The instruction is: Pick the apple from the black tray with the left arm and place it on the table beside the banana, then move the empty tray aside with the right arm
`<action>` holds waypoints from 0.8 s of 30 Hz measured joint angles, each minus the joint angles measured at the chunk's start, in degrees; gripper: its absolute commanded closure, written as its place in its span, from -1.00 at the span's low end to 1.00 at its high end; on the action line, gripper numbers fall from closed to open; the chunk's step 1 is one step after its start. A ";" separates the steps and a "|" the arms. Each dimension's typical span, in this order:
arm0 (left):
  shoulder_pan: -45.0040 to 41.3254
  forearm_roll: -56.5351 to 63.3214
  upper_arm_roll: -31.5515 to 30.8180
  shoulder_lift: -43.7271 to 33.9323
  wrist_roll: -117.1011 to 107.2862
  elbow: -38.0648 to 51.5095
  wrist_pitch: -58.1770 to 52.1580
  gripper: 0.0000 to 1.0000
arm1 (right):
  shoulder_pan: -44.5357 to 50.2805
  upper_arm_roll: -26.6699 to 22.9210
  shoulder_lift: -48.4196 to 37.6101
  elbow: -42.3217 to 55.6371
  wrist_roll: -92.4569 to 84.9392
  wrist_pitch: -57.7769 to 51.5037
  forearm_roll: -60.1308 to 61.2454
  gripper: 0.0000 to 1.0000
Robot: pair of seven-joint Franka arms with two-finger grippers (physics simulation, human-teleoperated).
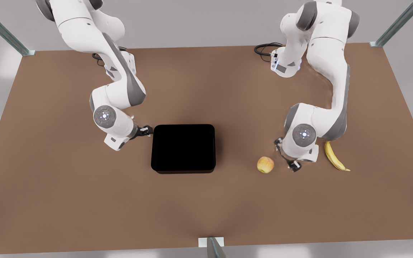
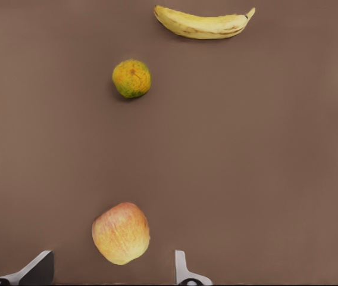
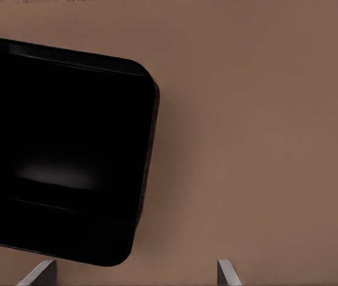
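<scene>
My left tool, fingers apart, hovers beside the apple on the tabletop; my right tool, fingers apart, hovers beside the black tray.

- One apple is lying on the table; it is also showing in the left wrist view.
- One banana is lying on the table, also showing in the left wrist view.
- One smaller yellow-green round fruit is sitting between the apple and the banana in the left wrist view.
- One black tray is sitting on the table, also showing in the right wrist view.
- Two white arms are reaching over the table, each carrying one gripper: the left gripper and the right gripper.
- One brown table is bearing everything.
</scene>
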 measured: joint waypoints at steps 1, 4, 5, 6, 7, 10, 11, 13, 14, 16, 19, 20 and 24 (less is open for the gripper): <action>3.93 -2.27 1.55 -3.11 7.17 1.93 -4.15 -1.00 | -0.09 -0.01 0.45 -0.65 0.64 1.59 0.65 -1.00; 10.66 -9.04 3.80 -10.65 27.21 -4.64 -7.43 -1.00 | -0.11 -0.02 1.60 -4.21 2.38 7.04 1.77 -1.00; 11.09 -10.59 3.82 -10.85 33.14 -3.72 -7.06 -1.00 | -0.10 -0.02 1.70 -5.79 2.89 9.03 1.98 -1.00; 10.77 -11.32 3.83 -10.63 38.74 -2.82 -6.79 -1.00 | -0.07 -0.01 1.75 -7.33 3.38 11.07 2.14 -1.00; 10.43 -11.86 3.92 -10.45 44.07 -2.87 -6.90 -1.00 | 0.05 0.02 1.80 -8.60 3.85 13.10 2.25 -1.00; 10.05 -11.99 3.85 -10.19 58.37 -3.46 -7.84 -1.00 | 0.25 0.06 2.26 -11.20 5.08 18.69 2.46 -1.00; 9.76 -11.79 3.81 -10.15 62.62 -3.51 -8.08 -1.00 | 0.27 0.10 2.58 -11.55 5.44 20.17 2.49 -1.00; 9.58 -11.54 3.78 -10.14 70.44 -3.55 -8.49 -1.00 | 0.88 0.14 3.50 -12.16 6.11 22.73 2.54 -1.00; 9.58 -11.45 3.78 -10.12 74.03 -3.56 -8.67 -1.00 | 1.38 0.15 3.97 -12.99 6.43 24.11 2.55 -1.00; 9.70 -11.34 3.88 -10.08 80.65 -3.75 -8.95 -1.00 | 1.98 0.15 4.60 -14.50 7.03 26.62 2.57 -1.00; 9.97 -11.35 3.94 -9.91 89.29 -3.94 -9.17 -1.00 | 2.22 0.24 5.94 -15.47 7.80 29.39 2.55 -1.00; 9.97 -11.37 3.95 -9.91 91.86 -3.85 -9.25 -1.00 | 2.28 0.28 6.26 -15.78 8.03 30.05 2.54 -1.00; 10.03 -11.37 4.00 -8.71 100.83 -4.61 -9.48 -1.00 | 3.02 0.33 7.43 -16.40 8.85 31.81 2.52 -0.81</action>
